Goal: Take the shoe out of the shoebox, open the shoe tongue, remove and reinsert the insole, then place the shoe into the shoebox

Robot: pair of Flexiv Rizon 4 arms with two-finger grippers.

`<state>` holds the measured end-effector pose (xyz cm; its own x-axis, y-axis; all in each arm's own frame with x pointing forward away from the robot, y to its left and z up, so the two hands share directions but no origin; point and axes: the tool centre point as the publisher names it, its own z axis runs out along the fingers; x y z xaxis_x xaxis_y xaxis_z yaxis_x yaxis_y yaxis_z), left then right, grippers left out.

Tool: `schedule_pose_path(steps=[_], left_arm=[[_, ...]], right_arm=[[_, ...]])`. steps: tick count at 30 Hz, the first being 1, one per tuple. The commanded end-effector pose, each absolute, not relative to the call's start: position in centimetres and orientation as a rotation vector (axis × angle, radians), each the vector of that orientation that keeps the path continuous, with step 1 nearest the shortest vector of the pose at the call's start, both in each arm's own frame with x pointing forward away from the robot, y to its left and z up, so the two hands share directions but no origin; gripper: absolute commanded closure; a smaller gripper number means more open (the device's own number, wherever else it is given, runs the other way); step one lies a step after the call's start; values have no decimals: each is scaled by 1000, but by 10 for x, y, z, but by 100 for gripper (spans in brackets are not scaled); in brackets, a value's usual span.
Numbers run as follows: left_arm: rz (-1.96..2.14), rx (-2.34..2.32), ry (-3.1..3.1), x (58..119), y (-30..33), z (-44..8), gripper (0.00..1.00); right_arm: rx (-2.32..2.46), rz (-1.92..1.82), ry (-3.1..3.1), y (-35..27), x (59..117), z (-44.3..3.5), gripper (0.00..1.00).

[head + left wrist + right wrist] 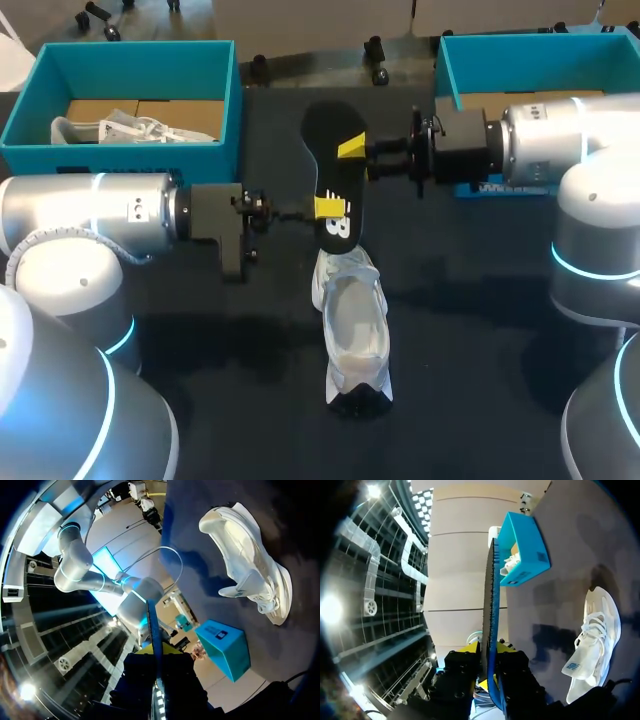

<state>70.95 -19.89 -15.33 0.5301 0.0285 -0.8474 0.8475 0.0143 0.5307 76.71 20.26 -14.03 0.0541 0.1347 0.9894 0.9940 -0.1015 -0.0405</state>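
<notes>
Insole [331, 124] out, held over the shoe [355, 330].
Left gripper [330, 208] clamps it and right gripper [352, 149] is closing on it, probably to steer it back inside.

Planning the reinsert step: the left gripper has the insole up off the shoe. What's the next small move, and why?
Probably close the right gripper on the insole, so that the left can let go. The insole is fully out and held in the air by the left gripper, with the right gripper around it but not yet shut. The shoe lies on the table just below it, so putting the insole back looks like the step after that.
</notes>
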Motion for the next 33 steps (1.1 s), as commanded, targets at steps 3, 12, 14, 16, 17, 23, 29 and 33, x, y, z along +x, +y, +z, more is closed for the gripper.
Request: schedule_pose_path(steps=[3, 12, 14, 16, 17, 23, 29, 33], left_arm=[[-760, 1422, 814, 710, -201, -154, 100], [-760, 1422, 814, 710, -201, -154, 100], [-760, 1422, 814, 710, -201, -154, 100], [-760, 1423, 814, 710, -201, -154, 100], [-761, 1423, 815, 709, -201, -154, 67], [-772, 1439, 875, 708, -187, -153, 0], [-757, 1528, 959, 713, -159, -150, 0], [-745, 1569, 1060, 723, -139, -146, 0]], right_arm=[[-1404, -1186, -1222, 204, 766, -143, 92], [-1393, -1192, -1225, 203, 766, -143, 100], [-1392, -1192, -1227, 203, 766, -143, 100], [-1392, -1193, -1229, 203, 765, -143, 100], [-1391, -1194, -1231, 202, 764, -143, 100], [-1381, -1197, -1245, 200, 763, -148, 100], [-1376, -1195, -1279, 195, 762, -155, 100], [-1370, -1195, -1295, 193, 762, -161, 100]])
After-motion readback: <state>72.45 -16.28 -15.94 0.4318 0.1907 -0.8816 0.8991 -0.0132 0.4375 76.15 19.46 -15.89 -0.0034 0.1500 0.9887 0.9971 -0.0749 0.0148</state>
